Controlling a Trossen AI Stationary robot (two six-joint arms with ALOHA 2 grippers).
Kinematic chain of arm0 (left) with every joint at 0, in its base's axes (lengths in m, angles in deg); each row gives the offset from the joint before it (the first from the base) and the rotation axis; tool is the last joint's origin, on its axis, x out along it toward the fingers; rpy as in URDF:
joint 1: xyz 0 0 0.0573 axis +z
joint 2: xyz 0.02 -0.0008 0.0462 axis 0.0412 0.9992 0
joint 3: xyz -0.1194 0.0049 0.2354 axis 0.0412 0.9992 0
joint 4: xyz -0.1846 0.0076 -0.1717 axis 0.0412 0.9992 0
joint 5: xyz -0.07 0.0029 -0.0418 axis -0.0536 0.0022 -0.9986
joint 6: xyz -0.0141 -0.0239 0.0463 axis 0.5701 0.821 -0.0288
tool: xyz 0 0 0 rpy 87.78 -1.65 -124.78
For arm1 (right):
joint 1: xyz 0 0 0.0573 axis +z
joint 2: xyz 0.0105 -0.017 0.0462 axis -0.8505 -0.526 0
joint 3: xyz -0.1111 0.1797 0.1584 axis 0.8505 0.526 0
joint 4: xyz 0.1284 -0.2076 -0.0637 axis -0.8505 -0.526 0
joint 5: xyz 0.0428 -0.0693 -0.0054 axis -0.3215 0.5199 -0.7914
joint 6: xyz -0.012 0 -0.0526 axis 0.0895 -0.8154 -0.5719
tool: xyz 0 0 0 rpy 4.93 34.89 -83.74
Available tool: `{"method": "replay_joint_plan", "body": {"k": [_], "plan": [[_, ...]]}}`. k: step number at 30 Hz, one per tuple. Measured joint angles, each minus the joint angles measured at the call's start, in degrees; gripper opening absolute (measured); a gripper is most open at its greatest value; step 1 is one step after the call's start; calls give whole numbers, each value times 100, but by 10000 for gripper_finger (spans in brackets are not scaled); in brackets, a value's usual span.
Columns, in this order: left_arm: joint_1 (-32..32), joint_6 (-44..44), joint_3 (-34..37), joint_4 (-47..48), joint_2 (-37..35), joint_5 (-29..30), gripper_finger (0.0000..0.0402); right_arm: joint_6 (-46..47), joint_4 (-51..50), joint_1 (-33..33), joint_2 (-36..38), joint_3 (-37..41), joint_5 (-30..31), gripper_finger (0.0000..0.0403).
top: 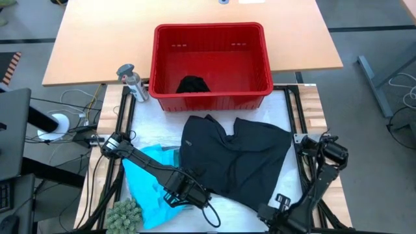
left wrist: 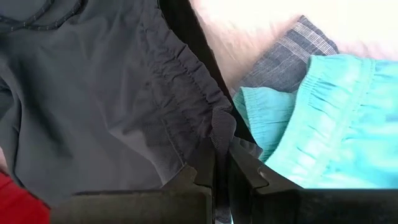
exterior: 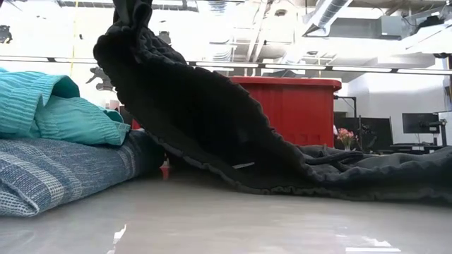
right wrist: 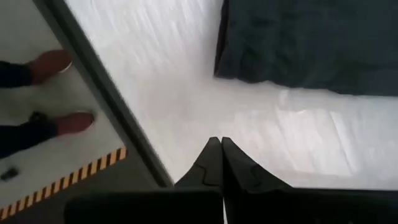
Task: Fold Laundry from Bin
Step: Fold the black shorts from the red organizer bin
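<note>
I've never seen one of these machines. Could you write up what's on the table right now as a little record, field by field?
Left gripper: shut on the elastic waistband of the black garment, lifting that edge
Right gripper: shut, holding nothing, near the table's front right corner
Black garment: spread over the table's middle
Turquoise garment: at the front left, lying on the striped garment
Bin: behind the garments, one dark piece inside
Bottle: upright beside the bin's left side

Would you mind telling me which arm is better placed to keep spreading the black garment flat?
Probably the left: the left gripper is shut on the black garment at its gathered edge. The right gripper is shut, empty, over bare table beside it.
</note>
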Motion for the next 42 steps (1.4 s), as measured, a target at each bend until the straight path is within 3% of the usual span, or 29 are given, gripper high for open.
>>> {"method": "replay_joint_plan", "body": {"k": [5,8,14,17,22,26,31,34,42], "plan": [[0,4,0,2,0,7,0,82,178,50,-14,-2,-69,14],[0,7,0,2,0,8,0,75,-43,59,13,-140,392,14],[0,7,0,0,0,9,0,62,-1670,-329,312,-615,1454,14],[0,9,0,2,0,10,0,-144,-1322,-523,269,-441,1506,14],[0,19,0,3,0,11,0,-147,-112,-589,277,255,1360,14],[0,-32,0,4,0,13,0,513,134,-518,271,720,957,14],[2,-135,0,2,0,15,0,548,603,-333,273,1025,247,14],[21,-213,0,0,0,17,0,565,777,-252,273,1119,-127,14],[88,-214,0,69,0,18,0,-250,553,-334,643,665,-8,15]]}}
